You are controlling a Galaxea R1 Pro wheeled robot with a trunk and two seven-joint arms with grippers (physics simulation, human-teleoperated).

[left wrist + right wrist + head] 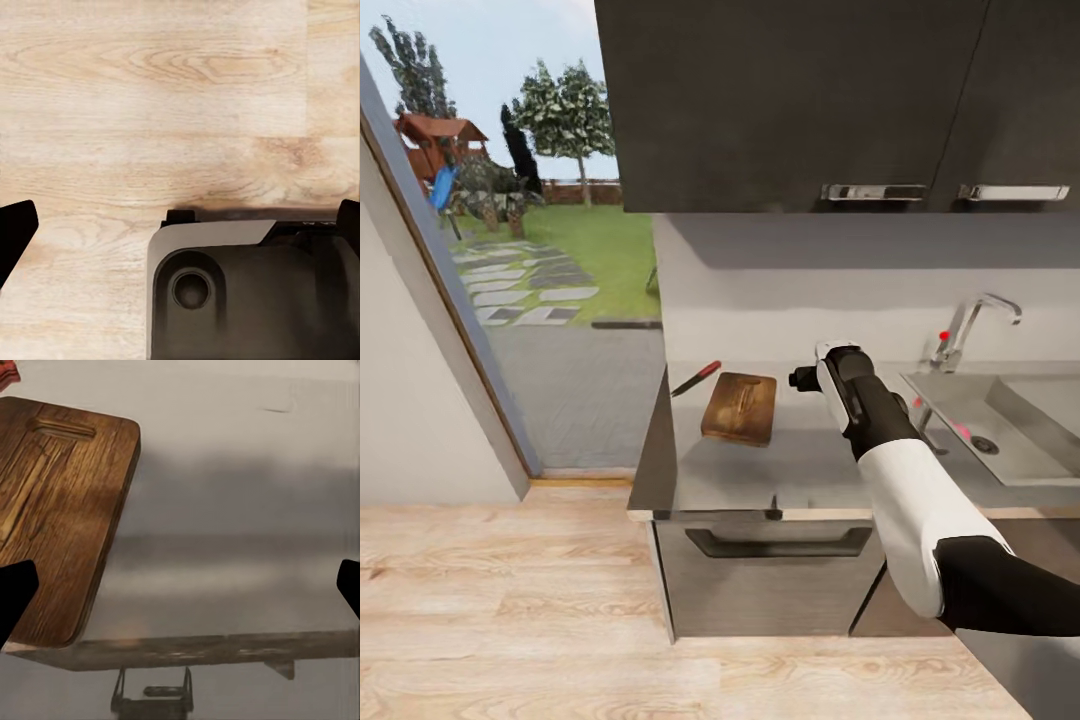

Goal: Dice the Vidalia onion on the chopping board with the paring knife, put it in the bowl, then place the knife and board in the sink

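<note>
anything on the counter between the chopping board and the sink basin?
Head view: only the right arm's gripper hangs over that stretch. The countertop between chopping board and sink looks bare.

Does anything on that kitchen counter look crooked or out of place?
Slightly. The chopping board sits askew on the countertop, and the paring knife lies beside it with its blade pointing toward the counter's end. Nothing looks spilled or broken.

The chopping board (60, 517) lies on the countertop (240, 510) (pincer (180, 585) fingertips spread wide).
</note>
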